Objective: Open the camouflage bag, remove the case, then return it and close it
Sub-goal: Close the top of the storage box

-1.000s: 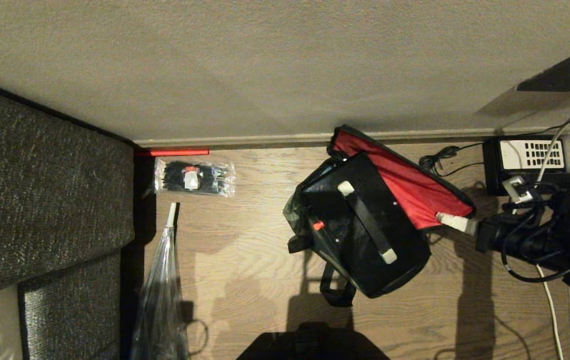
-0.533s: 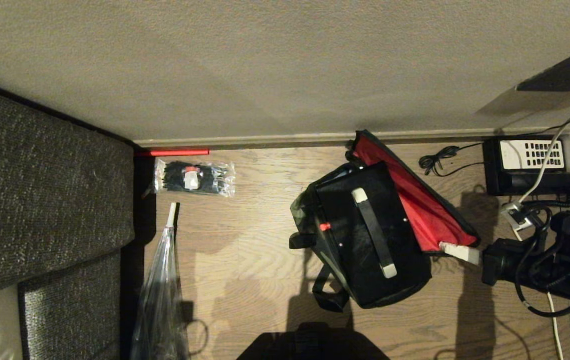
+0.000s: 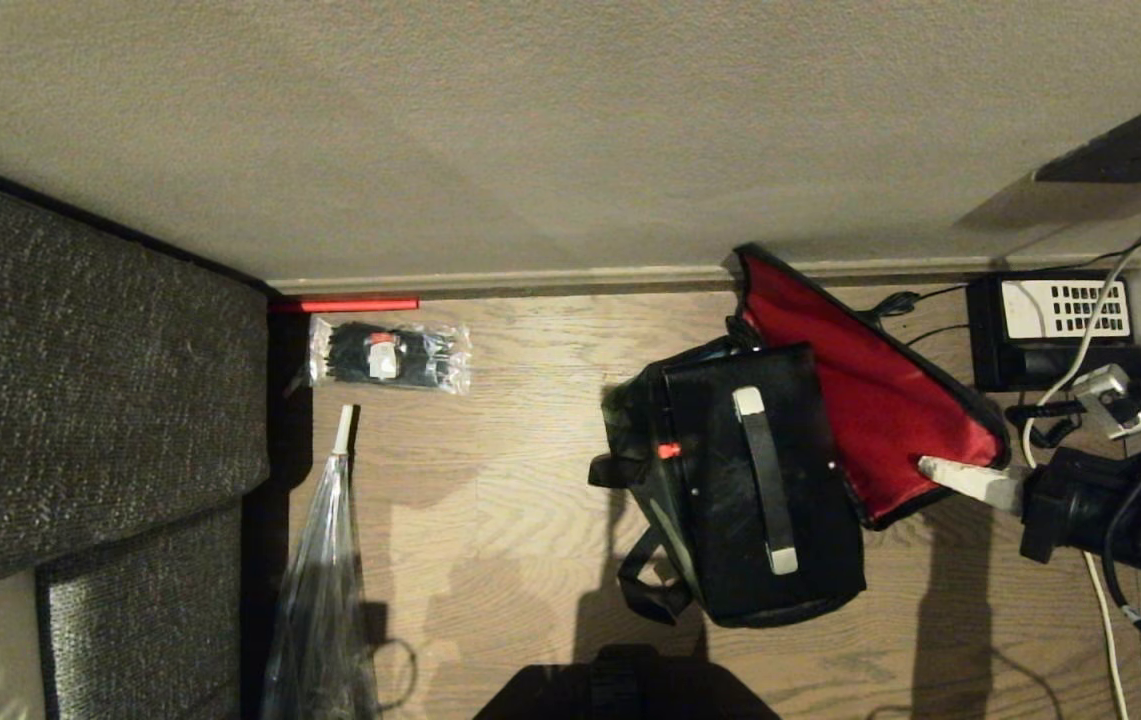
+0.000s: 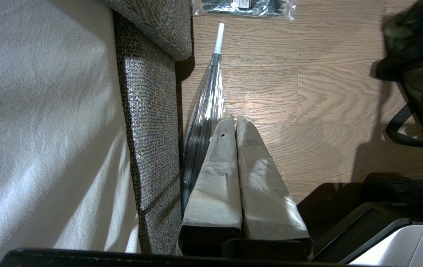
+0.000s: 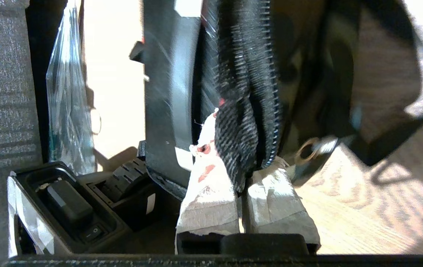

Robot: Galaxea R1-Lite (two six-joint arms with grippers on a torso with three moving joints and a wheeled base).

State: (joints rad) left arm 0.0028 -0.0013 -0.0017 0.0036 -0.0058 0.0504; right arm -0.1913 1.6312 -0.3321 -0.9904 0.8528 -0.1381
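While the right gripper [image 3: 930, 468] stays clamped on the flap [image 3: 865, 400] (red lining up), the bag [image 3: 730, 500] has slid rightward across the wood floor [image 3: 510, 500] by the wall [image 3: 530, 130].

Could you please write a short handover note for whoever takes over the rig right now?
Right gripper: fingers shut on the zipper edge of the camouflage bag flap, holding the red-lined flap open.
Left gripper: shut, empty, parked beside the sofa.
The case sits in the open bag on the floor, handle up.
Done: bag opened.
Left: whichever of lifting the case out and returning it remains, then closing the bag.
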